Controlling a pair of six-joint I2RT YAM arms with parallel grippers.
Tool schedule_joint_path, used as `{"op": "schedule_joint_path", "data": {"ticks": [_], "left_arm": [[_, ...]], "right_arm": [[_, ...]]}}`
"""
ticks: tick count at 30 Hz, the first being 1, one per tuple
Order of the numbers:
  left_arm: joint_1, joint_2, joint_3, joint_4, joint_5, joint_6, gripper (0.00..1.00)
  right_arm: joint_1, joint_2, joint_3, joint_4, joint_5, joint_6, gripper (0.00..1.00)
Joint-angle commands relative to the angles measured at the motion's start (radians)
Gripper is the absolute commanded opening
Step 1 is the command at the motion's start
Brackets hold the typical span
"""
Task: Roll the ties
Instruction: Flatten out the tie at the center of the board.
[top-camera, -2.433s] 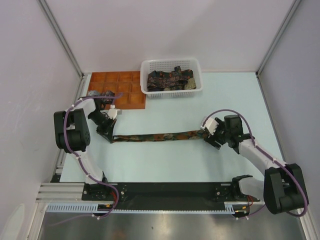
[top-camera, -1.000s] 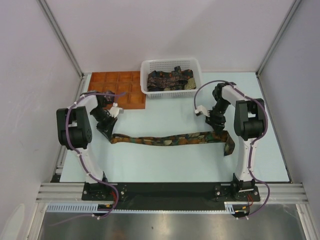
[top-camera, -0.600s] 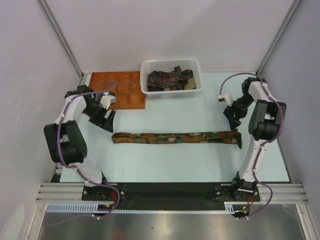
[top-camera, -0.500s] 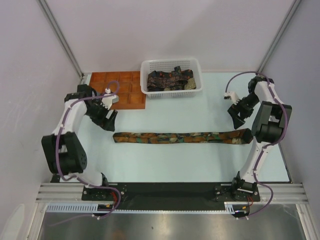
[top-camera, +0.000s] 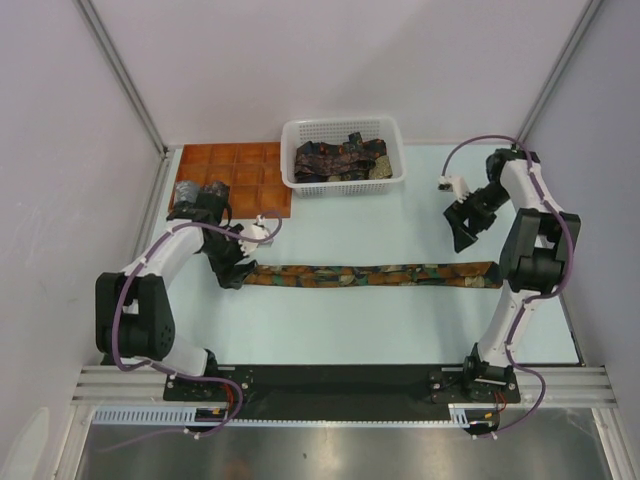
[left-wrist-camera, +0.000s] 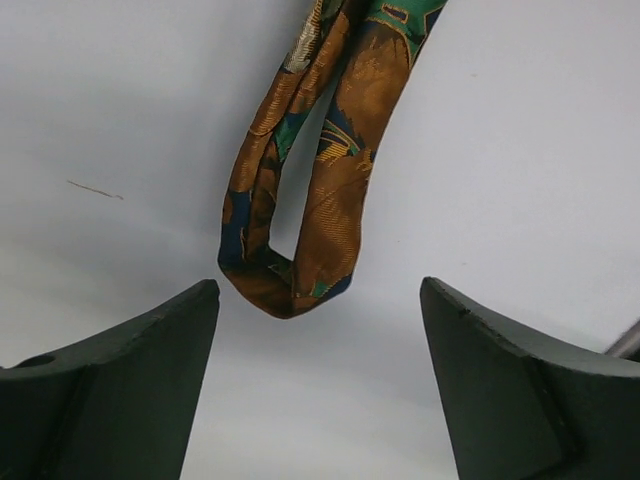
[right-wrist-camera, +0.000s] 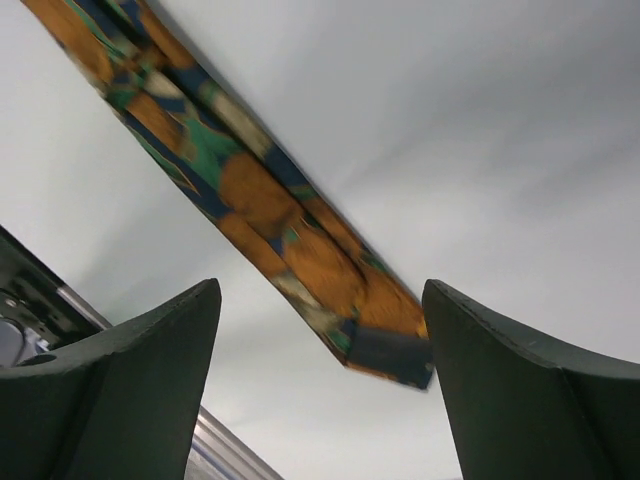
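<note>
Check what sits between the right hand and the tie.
Nothing: only bare table separates the open right hand from the tie, as the top view shows.

The pale blue counter (top-camera: 400, 320) carries one long patterned tie (top-camera: 370, 273) stretched left to right across its middle, a white mesh basket (top-camera: 340, 184) at its far edge, and an orange-brown compartment tray (top-camera: 250, 170) just left of it.

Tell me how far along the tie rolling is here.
Done: one tie lies straight and flat on the table, not yet rolled. In hand: nothing is gripped; the left gripper stands open at its folded end, and the right gripper is open near the other end. Left: roll this tie, then the ties heaped in the basket.
</note>
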Motion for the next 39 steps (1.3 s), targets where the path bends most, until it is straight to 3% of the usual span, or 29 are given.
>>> {"op": "schedule_joint_path", "data": {"ticks": [1, 3, 9, 12, 13, 15, 20, 27, 30, 35, 37, 39], "left_arm": [[0.003, -0.055, -0.065, 0.094, -0.016, 0.253, 0.91], [0.0, -0.058, -0.094, 0.163, -0.033, 0.305, 0.91], [-0.006, 0.049, -0.085, 0.264, -0.122, 0.376, 0.78], [-0.005, 0.089, -0.022, 0.245, -0.105, 0.363, 0.63], [-0.005, 0.112, 0.005, 0.217, -0.091, 0.356, 0.51], [-0.003, 0.13, 0.067, 0.138, -0.038, 0.346, 0.4], [0.013, 0.186, 0.13, 0.012, -0.002, 0.343, 0.23], [0.067, 0.23, 0.145, -0.096, -0.068, 0.349, 0.26], [0.079, 0.235, 0.136, -0.121, -0.091, 0.323, 0.22], [0.083, 0.217, 0.196, -0.283, 0.017, 0.289, 0.18], [0.083, 0.203, 0.172, -0.25, 0.025, 0.248, 0.19], [0.111, 0.195, 0.152, -0.202, -0.002, 0.221, 0.3]], "right_arm": [[0.116, 0.031, 0.037, -0.075, -0.141, 0.101, 0.86], [0.162, 0.043, 0.049, -0.063, -0.161, 0.123, 0.86], [0.237, 0.104, 0.106, -0.057, -0.23, 0.181, 0.77], [0.259, 0.115, 0.112, -0.055, -0.239, 0.192, 0.75], [0.267, 0.117, 0.112, -0.054, -0.233, 0.192, 0.74], [0.27, 0.121, 0.112, -0.049, -0.232, 0.197, 0.73], [0.29, 0.124, 0.132, -0.044, -0.255, 0.21, 0.71], [0.328, 0.152, 0.14, -0.023, -0.271, 0.235, 0.69], [0.331, 0.157, 0.129, -0.023, -0.276, 0.23, 0.65], [0.336, 0.15, 0.097, -0.015, -0.267, 0.209, 0.6], [0.336, 0.155, 0.085, -0.009, -0.264, 0.207, 0.57], [0.337, 0.16, 0.088, 0.0, -0.273, 0.209, 0.57]]}}
